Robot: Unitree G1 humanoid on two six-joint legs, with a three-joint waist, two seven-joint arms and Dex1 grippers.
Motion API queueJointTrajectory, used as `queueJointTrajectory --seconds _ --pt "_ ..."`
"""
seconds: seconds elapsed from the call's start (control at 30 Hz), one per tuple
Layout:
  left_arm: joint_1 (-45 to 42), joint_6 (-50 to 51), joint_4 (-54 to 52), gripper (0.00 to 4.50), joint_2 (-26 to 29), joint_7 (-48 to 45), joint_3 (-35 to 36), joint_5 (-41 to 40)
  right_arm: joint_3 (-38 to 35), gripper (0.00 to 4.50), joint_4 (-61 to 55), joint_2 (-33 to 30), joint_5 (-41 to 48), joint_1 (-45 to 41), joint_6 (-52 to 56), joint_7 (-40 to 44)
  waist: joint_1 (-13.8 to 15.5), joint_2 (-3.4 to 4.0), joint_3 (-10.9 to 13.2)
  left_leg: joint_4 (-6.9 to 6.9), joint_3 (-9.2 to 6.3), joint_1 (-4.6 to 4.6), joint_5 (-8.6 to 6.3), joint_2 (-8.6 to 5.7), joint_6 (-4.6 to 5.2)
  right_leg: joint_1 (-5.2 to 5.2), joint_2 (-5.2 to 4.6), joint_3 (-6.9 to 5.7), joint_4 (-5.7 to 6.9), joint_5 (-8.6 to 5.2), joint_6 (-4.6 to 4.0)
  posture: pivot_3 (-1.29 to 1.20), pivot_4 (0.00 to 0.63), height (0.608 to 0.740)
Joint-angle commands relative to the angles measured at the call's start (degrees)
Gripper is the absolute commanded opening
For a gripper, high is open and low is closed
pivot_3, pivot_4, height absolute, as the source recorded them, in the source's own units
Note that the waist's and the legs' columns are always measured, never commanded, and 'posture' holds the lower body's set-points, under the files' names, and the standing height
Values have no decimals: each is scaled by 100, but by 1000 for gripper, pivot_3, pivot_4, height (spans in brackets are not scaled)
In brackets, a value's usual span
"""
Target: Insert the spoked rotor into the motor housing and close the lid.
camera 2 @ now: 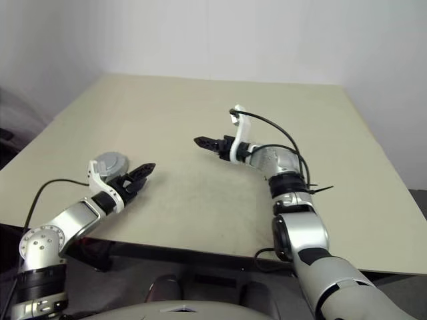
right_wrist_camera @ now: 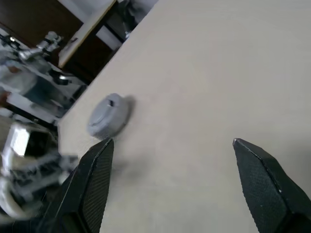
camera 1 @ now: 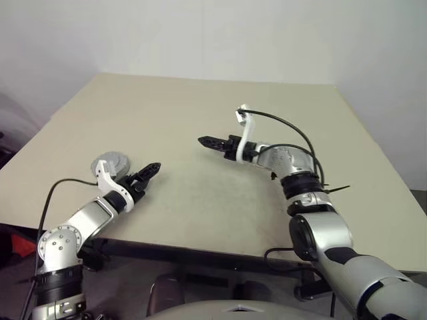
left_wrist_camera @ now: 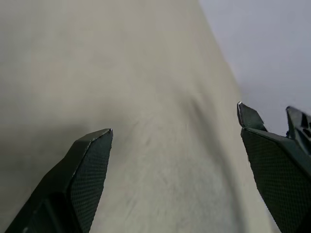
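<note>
Table: a beige tabletop (camera 1: 200, 113) fills the scene, with both arms reaching over it.
Assembly: a round grey-silver disc (camera 1: 112, 162) sits flat on the table near its left edge; from the right wrist view it looks like the lid (right_wrist_camera: 108, 115) resting on top of the housing, with a small dark mark near its rim. Whether the rotor is inside I cannot tell.
Left gripper: the left gripper (camera 1: 150, 171) hovers just beside the disc, on its right, pointing forward and toward the middle of the table. Fingers spread wide, nothing between them; in its own wrist view only bare table lies between the two black fingertips (left_wrist_camera: 95, 155).
Right gripper: the right gripper (camera 1: 208, 141) hangs over the middle of the table, pointing left, well apart from the disc. Jaws released, wide apart, holding nothing.
</note>
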Motion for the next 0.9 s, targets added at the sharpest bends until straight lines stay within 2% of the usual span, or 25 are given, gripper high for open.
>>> queueJointTrajectory --seconds 0.03,0.23,0.5,0.63,0.9 --pt "-247 -209 -234 4478 323 -693 -496 928 546 4400 -963 -384 -221 468 -776 1095 -6 1 0 -1 2 1 0 0 0 -1 0 1 0 -1 -1 0 0 740" --pt "-477 -934 -283 4478 621 -1659 -1187 2437 848 4400 -1205 -1097 -367 857 -1303 2262 -8 2 0 5 3 -5 -2 -2 5 -3 -3 0 -1 -1 -3 0 0 740" --pt "-666 -2107 -192 4478 583 -2457 -1788 4086 799 4400 -1083 -1426 -462 989 -1620 2551 -12 2 0 11 3 -2 4 -2 19 -2 -6 0 13 2 -12 0 0 740" --pt "-918 -2281 -41 4478 494 -2693 -1819 4401 891 4400 -1120 -1631 -517 1081 -1685 2877 8 2 0 13 3 -4 5 -3 23 -3 -8 -2 13 3 -14 0 0 740" --pt "-1044 -2354 -69 4478 134 -2841 -1687 4583 706 4400 -922 -1545 -586 1139 -1988 2735 -15 2 0 13 4 -6 5 -2 24 -6 -8 0 18 2 -18 0 0 740"
